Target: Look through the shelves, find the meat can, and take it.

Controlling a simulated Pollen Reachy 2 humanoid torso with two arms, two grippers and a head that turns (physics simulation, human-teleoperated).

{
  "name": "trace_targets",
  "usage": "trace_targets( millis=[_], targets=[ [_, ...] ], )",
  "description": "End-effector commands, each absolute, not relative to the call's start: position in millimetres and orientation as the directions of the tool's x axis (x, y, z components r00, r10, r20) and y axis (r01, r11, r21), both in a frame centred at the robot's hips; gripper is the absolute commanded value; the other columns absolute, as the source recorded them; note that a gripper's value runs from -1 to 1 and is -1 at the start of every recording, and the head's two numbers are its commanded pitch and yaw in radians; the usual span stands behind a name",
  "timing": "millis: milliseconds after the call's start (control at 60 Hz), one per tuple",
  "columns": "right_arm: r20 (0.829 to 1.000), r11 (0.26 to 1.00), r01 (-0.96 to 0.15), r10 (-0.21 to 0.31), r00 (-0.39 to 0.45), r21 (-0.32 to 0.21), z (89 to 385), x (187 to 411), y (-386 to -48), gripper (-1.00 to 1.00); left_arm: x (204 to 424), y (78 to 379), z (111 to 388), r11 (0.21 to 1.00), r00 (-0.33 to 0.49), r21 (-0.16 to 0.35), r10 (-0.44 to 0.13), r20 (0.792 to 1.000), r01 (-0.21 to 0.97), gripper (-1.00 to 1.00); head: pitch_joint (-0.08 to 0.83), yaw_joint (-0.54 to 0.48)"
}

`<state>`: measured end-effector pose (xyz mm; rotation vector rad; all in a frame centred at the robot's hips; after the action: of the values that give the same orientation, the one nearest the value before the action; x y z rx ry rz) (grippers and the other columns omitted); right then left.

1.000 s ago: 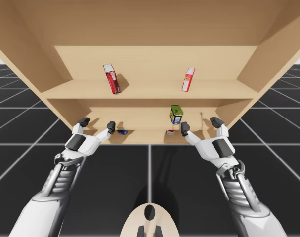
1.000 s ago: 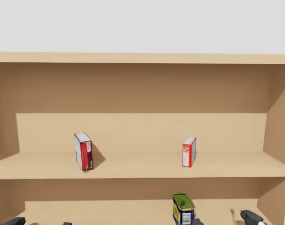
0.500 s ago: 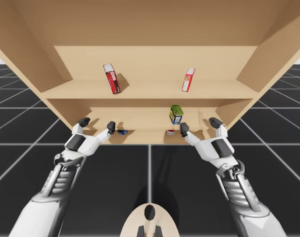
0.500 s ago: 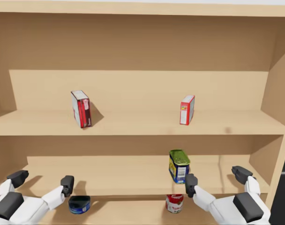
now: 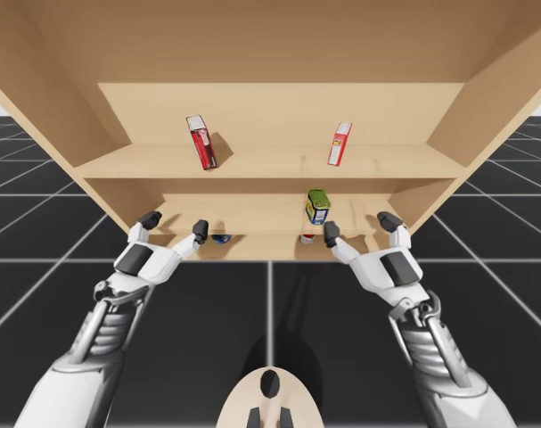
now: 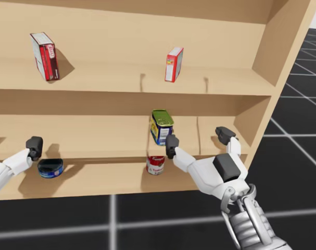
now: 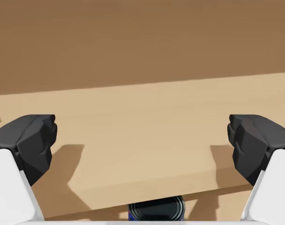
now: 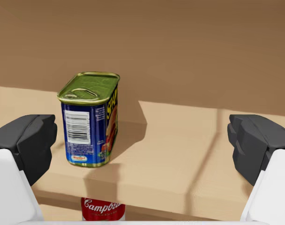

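The meat can (image 5: 317, 206) (image 6: 161, 126) (image 8: 89, 119) is a blue rectangular tin with a green-gold lid. It stands upright on the middle shelf (image 6: 95, 140). My right gripper (image 5: 360, 227) (image 6: 198, 139) (image 8: 142, 140) is open in front of that shelf's edge. The can is ahead of it and close to its left finger, untouched. My left gripper (image 5: 175, 224) (image 7: 142, 140) is open further left at the same shelf, with bare board ahead of it.
A round red-and-white can (image 5: 307, 238) (image 6: 156, 164) (image 8: 102, 208) and a flat blue tin (image 5: 220, 238) (image 6: 50, 167) (image 7: 156, 211) sit on the lower shelf. On the upper shelf stand a red box (image 5: 200, 142) (image 6: 45, 49) and a red-and-white box (image 5: 339, 144) (image 6: 173, 64). The shelf's side wall (image 6: 272, 62) is at the right.
My head has turned down and to the right, bringing the lower shelves and my right arm into view. Both grippers have barely moved and stay open.
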<state>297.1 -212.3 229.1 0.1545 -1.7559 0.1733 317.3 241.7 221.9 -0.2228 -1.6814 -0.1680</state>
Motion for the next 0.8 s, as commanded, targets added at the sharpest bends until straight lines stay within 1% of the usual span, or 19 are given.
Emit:
trace_targets(
  millis=[17, 50, 117, 167, 267, 300, 417, 550, 600, 650, 683, 800],
  targets=[
    [0.983, 0.974, -0.227, -0.044, -0.181, 0.002, 236, 287, -201, -1.0, 315, 242, 224, 0.969, -0.125, -0.027, 0.06, 0.99, 0.245, -1.0, 0.422, -0.18],
    [0.984, 0.971, -0.238, -0.054, -0.171, 0.012, 240, 283, -198, -1.0, 315, 243, 224, 0.969, -0.127, -0.029, 0.062, 0.99, 0.244, -1.0, 0.421, -0.18],
    [0.988, 0.966, -0.258, -0.051, -0.149, 0.011, 247, 277, -194, -1.0, 315, 243, 225, 0.969, -0.132, -0.033, 0.067, 0.989, 0.245, -1.0, 0.42, -0.18],
    [0.99, 0.956, -0.291, -0.063, -0.124, 0.024, 252, 274, -189, -1.0, 315, 244, 225, 0.969, -0.135, -0.034, 0.069, 0.988, 0.246, -1.0, 0.416, -0.19],
    [0.992, 0.942, -0.328, -0.103, -0.078, 0.072, 257, 278, -177, -1.0, 314, 245, 225, 0.968, -0.138, -0.034, 0.07, 0.988, 0.247, -1.0, 0.407, -0.19],
    [0.992, 0.939, -0.334, -0.107, -0.071, 0.077, 257, 279, -174, -1.0, 314, 245, 225, 0.968, -0.139, -0.035, 0.071, 0.988, 0.247, -1.0, 0.405, -0.19],
    [0.994, 0.941, -0.333, -0.089, -0.066, 0.062, 255, 291, -160, -1.0, 314, 246, 226, 0.968, -0.141, -0.036, 0.073, 0.987, 0.247, -1.0, 0.398, -0.19],
    [0.995, 0.959, -0.283, -0.059, -0.08, 0.034, 248, 310, -152, -1.0, 313, 246, 226, 0.968, -0.142, -0.036, 0.074, 0.987, 0.25, -1.0, 0.404, -0.19],
    [0.995, 0.962, -0.272, -0.056, -0.08, 0.032, 244, 318, -149, -1.0, 313, 246, 226, 0.967, -0.143, -0.036, 0.074, 0.987, 0.252, -1.0, 0.406, -0.19],
    [0.995, 0.96, -0.275, -0.067, -0.068, 0.046, 241, 324, -146, -1.0, 313, 246, 226, 0.967, -0.142, -0.036, 0.074, 0.987, 0.252, -1.0, 0.408, -0.19],
    [0.996, 0.963, -0.265, -0.059, -0.07, 0.038, 238, 330, -144, -1.0, 313, 245, 226, 0.967, -0.141, -0.036, 0.073, 0.987, 0.253, -1.0, 0.41, -0.19],
    [0.997, 0.965, -0.259, -0.057, -0.049, 0.043, 232, 343, -139, -1.0, 313, 244, 225, 0.966, -0.139, -0.036, 0.073, 0.988, 0.255, -1.0, 0.415, -0.19]
  ],
)
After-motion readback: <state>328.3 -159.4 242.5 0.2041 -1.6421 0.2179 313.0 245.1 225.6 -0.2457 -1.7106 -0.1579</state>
